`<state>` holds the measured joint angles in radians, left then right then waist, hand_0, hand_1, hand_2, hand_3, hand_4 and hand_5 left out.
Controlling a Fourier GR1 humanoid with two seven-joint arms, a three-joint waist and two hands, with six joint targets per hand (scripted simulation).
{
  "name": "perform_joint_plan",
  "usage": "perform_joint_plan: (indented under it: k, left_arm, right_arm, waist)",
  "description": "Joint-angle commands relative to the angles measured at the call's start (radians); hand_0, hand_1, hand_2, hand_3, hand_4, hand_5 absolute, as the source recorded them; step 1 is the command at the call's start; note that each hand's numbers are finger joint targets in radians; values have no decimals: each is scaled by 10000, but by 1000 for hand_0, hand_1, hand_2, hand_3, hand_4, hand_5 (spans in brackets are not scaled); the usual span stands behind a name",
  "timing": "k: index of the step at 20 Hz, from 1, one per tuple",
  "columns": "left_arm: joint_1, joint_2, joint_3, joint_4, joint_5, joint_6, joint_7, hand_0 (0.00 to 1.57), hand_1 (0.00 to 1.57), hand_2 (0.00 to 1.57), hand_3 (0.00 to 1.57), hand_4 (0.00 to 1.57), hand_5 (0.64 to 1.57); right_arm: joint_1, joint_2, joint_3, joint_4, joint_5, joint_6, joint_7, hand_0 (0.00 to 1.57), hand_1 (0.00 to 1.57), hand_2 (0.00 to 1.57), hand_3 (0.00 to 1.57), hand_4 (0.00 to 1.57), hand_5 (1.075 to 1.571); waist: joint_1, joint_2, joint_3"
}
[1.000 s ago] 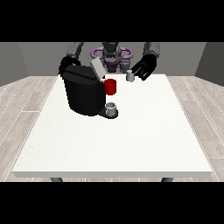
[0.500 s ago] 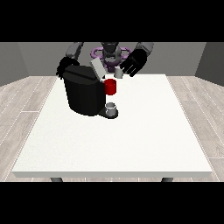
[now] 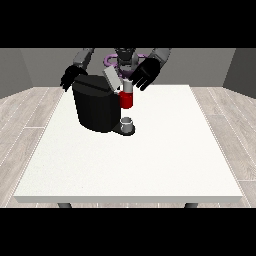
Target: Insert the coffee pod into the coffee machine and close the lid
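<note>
On the white surface [image 3: 150,160] stands the black coffee machine [image 3: 97,107], its lid [image 3: 112,78] tilted up. Just above its red front, the hand at the view's right [image 3: 146,74] hovers with fingers spread beside the small grey coffee pod [image 3: 127,86]; whether it grips the pod I cannot tell. Behind the machine, the hand at the view's left [image 3: 71,77] shows dimly, fingers unclear.

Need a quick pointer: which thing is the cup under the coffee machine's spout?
Find the black coffee machine on the white table. At its base on the view's right stands a small grey cup, below the red front part; it is the only grey, low thing there.
</note>
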<state>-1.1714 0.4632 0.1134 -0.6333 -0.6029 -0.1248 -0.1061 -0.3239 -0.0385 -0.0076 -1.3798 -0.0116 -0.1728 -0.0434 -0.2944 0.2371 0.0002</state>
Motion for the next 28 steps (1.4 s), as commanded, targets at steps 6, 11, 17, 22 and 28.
perform_joint_plan:
  k: [6,11,17,22,28]
  left_arm:
    - [-4,218,107,200,-48,-269,-351,1316,1316,1328,1225,510,1571]
    - [-242,-198,-60,78,-247,-62,-78,1206,1206,1261,1187,504,1571]
    - [-250,322,79,289,-303,-191,-632,1198,1198,1271,1200,505,1571]
    - [-335,-220,-63,244,-426,-226,86,1164,1164,1239,1182,492,1571]
    - [-128,-311,60,517,-446,-82,25,1249,1249,1282,1181,480,1571]
  right_arm:
    - [133,-129,-292,-210,-343,205,64,0,0,0,0,499,1571]
    - [108,-42,-289,168,-285,259,-521,0,0,0,0,513,1571]
    - [-557,-386,-675,-338,-429,102,64,0,0,0,0,499,1571]
    - [86,26,-438,197,-278,31,-578,0,0,0,0,448,1571]
    - [28,57,-172,-315,-262,74,64,0,0,0,0,446,1571]
  waist:
    - [-101,242,-1]
    - [-32,361,1]
    - [-76,700,-3]
    - [37,321,2]
    - [-158,277,-1]
